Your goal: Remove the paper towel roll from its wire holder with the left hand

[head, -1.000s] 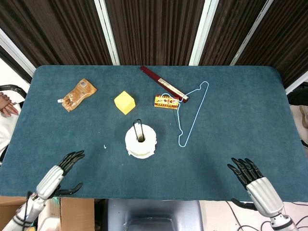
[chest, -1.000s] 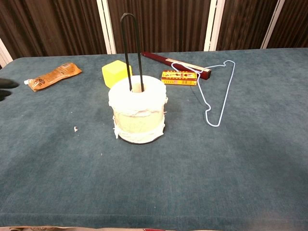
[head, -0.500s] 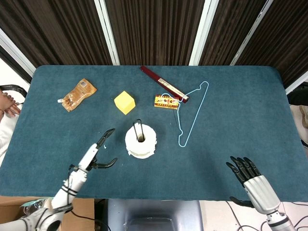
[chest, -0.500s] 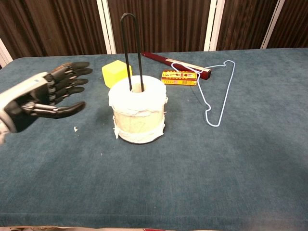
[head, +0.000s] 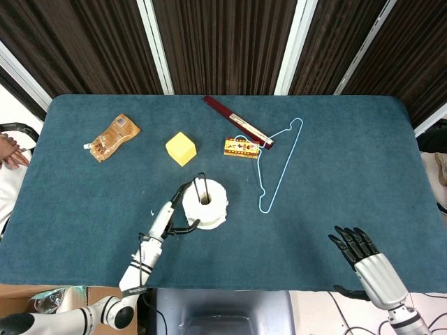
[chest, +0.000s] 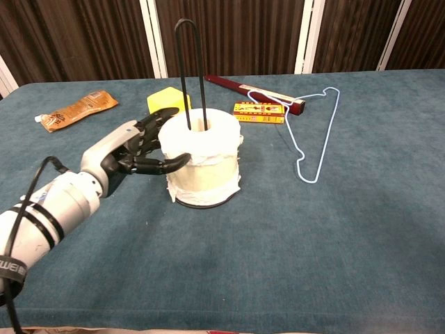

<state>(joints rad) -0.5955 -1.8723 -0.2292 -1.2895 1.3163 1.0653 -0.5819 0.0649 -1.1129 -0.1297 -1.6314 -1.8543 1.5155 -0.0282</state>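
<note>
The white paper towel roll (head: 207,206) (chest: 208,156) stands upright on its black wire holder (head: 200,183) (chest: 188,69), whose tall loop rises through the core. My left hand (head: 177,211) (chest: 138,147) is at the roll's left side. Its thumb lies across the front and its fingers curl against the back left, gripping the roll. The roll's base sits on the table. My right hand (head: 362,255) hovers open near the table's front right edge, far from the roll. It shows only in the head view.
Behind the roll stands a yellow block (head: 181,148) (chest: 161,102). A brown pouch (head: 112,137) (chest: 74,110) lies at the far left. A small printed box (head: 242,148) (chest: 259,112), a dark red stick (head: 234,120) (chest: 250,85) and a blue wire hanger (head: 279,165) (chest: 316,132) lie to the right.
My left hand has swept from the table's front left corner in to the roll and closed around its left side. The right hand has barely moved.
</note>
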